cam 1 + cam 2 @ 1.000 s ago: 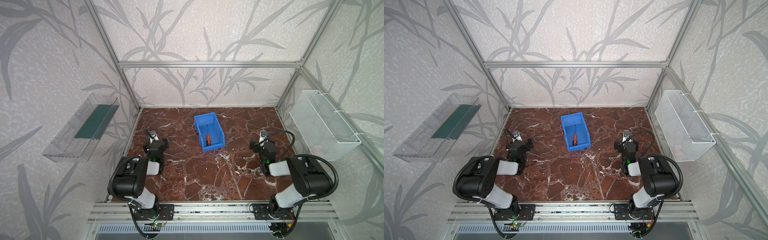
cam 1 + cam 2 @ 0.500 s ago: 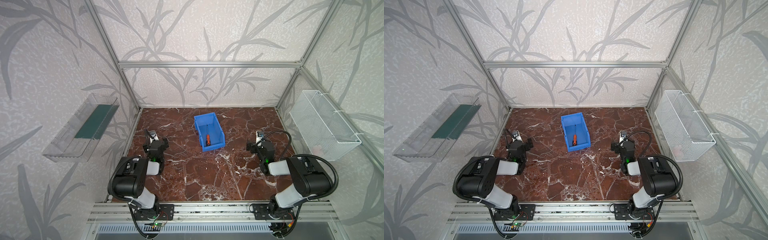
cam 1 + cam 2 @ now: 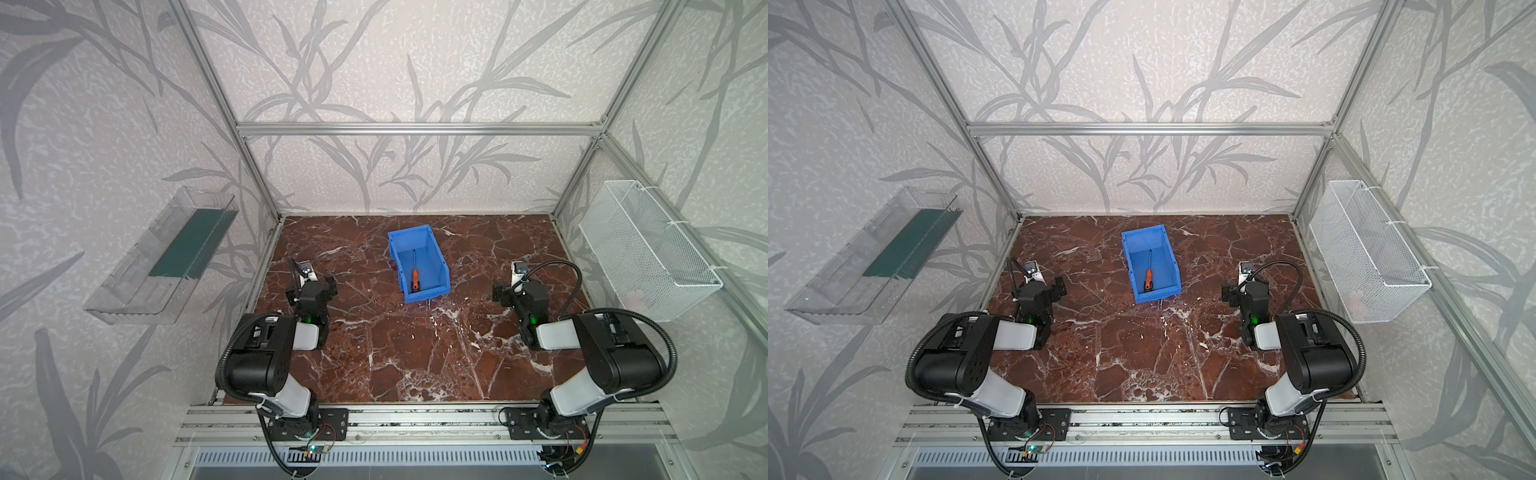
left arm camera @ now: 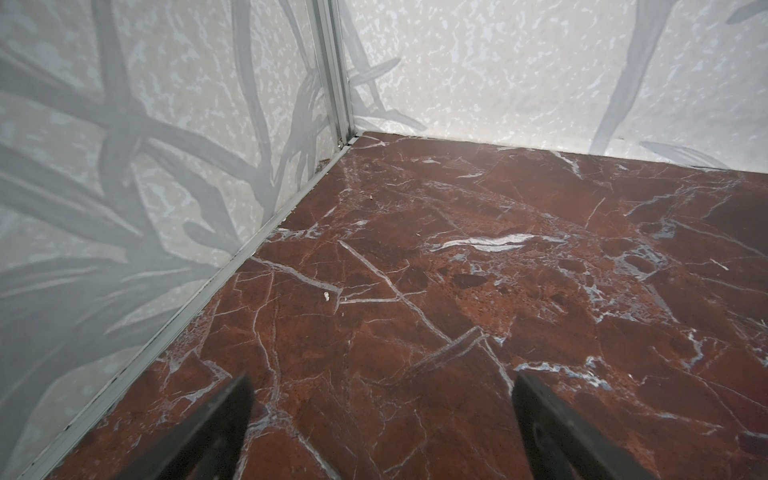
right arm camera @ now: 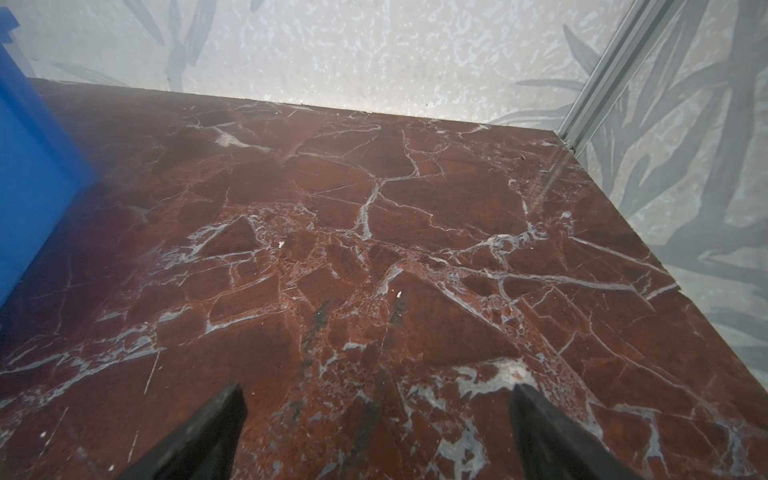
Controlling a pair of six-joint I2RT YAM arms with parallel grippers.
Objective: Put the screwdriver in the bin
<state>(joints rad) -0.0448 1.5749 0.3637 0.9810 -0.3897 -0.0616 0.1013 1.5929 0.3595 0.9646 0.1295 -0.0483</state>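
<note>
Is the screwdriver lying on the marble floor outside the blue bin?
No, in a top view the screwdriver lies inside the bin, handle toward its lowered front side.

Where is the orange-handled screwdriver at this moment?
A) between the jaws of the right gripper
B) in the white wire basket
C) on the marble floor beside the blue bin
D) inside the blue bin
D: in a top view the screwdriver lies flat on the bottom of the bin, enclosed by its blue walls.
</note>
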